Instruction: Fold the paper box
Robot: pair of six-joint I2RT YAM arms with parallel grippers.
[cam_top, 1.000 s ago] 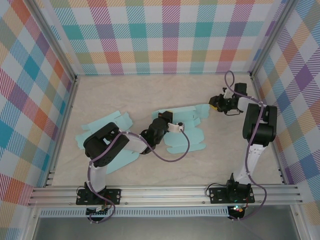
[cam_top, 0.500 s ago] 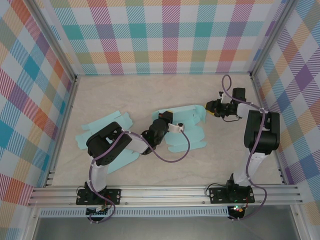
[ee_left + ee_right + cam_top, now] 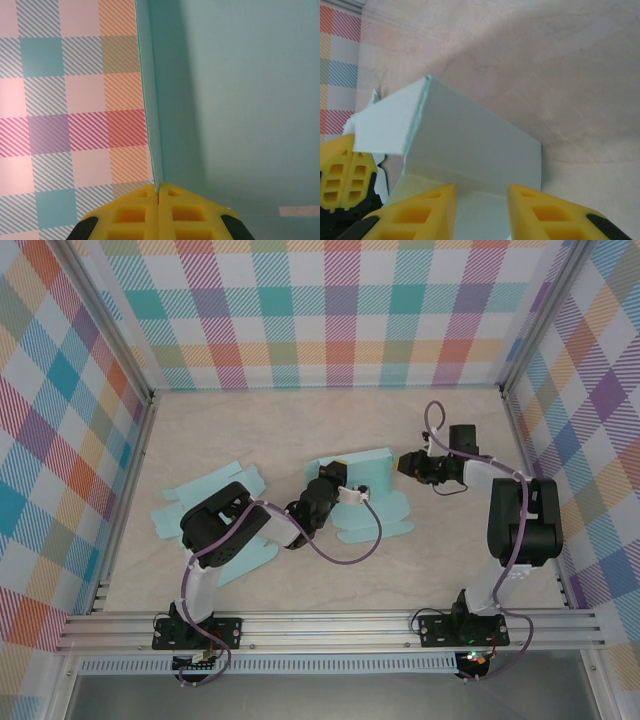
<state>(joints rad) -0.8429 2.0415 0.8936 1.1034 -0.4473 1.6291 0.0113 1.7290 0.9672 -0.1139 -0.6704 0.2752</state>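
Note:
The light blue paper box [image 3: 365, 490] lies partly folded at mid-table, its back wall raised. My left gripper [image 3: 335, 473] is shut on the upright wall's thin edge; in the left wrist view the yellow fingertips [image 3: 145, 200] pinch that edge at the gripper [image 3: 158, 192], with the paper panel [image 3: 240, 100] to the right. My right gripper [image 3: 408, 462] is at the box's right end, open. In the right wrist view its yellow fingers [image 3: 420, 212] straddle a flat flap at the gripper [image 3: 481, 200], facing the raised wall [image 3: 470, 145]. The left gripper's fingers [image 3: 342, 172] show at the far left.
A second flat light blue blank [image 3: 200, 500] lies on the left, partly under the left arm. A purple cable [image 3: 350, 545] loops over the box's near flaps. Checkered walls [image 3: 330, 310] enclose the table on three sides.
My right gripper has moved left up to the box's right end and opened a little. The box's right side has been pushed inward. My left gripper has kept its grip.

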